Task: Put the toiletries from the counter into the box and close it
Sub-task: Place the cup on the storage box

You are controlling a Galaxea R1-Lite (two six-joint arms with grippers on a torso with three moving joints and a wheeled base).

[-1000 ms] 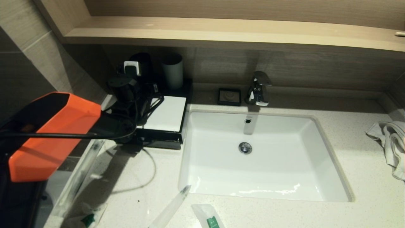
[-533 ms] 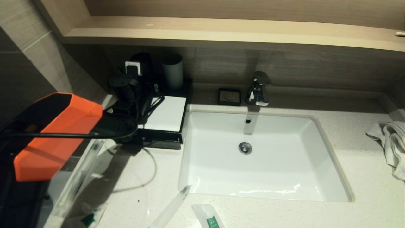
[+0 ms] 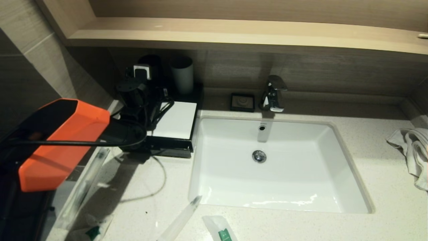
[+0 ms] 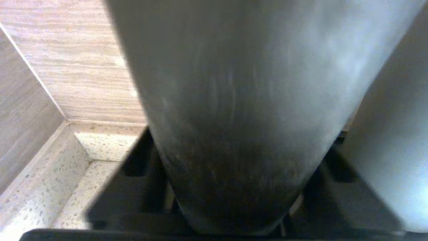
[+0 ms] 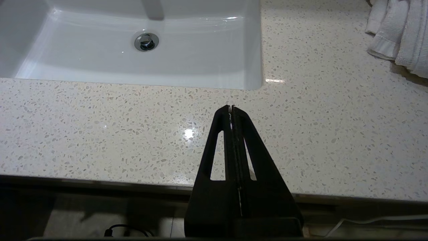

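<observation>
My left gripper (image 3: 145, 77) reaches over the black tray (image 3: 170, 152) at the back left. It is open around the black cup (image 3: 152, 63), which fills the left wrist view (image 4: 234, 100) between the spread fingers (image 4: 143, 157). The box with its white lid (image 3: 175, 120) lies closed in the tray. Toiletry packets lie at the counter's front edge: one with a green label (image 3: 220, 229), a long clear one (image 3: 180, 219) and one at the left (image 3: 92, 231). My right gripper (image 5: 231, 107) is shut and empty over the counter's front edge.
A grey cup (image 3: 182, 75) stands beside the black one. The white sink (image 3: 334, 160) fills the middle, with the faucet (image 3: 274, 93) and a soap dish (image 3: 242, 102) behind it. A towel (image 3: 413, 150) lies at the right. A wooden shelf (image 3: 234, 33) overhangs the back.
My left arm has shifted slightly to the right and farther back at the cups. The packets and the right arm have not moved.
</observation>
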